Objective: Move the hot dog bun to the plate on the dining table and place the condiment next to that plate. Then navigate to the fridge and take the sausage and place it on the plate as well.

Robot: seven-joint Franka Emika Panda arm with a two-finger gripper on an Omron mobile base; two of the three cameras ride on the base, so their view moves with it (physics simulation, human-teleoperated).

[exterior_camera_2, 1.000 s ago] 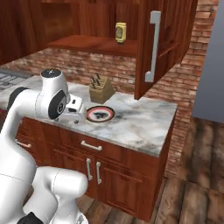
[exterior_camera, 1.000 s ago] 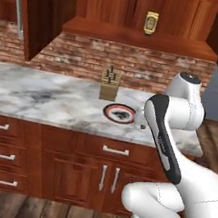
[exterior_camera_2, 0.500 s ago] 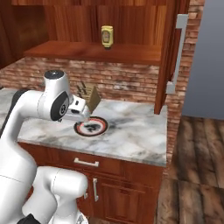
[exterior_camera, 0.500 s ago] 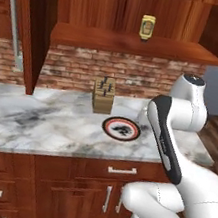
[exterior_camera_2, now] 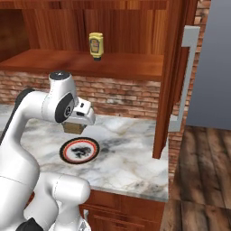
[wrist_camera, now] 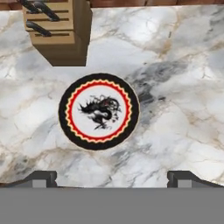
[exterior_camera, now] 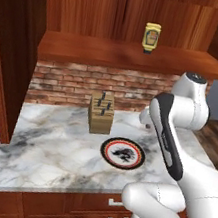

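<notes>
Left base view: the base has driven closer; condiment point(exterior_camera: 151, 37) on the shelf point(exterior_camera: 130, 56), above and beyond the claw.
Right base view: condiment point(exterior_camera_2: 95, 45) higher than the claw point(exterior_camera_2: 85, 116); reach comes next.
Hand view: claw point(wrist_camera: 112, 177) spread wide, empty; white plate point(wrist_camera: 99, 111) on tabletop point(wrist_camera: 175, 109) straight ahead.

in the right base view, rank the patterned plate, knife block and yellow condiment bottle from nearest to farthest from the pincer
1. knife block: on the counter, beyond the open pincer.
2. patterned plate: flat on the marble, lower and toward the front edge.
3. condiment bottle: up on the wooden shelf, against the back wall.
</notes>
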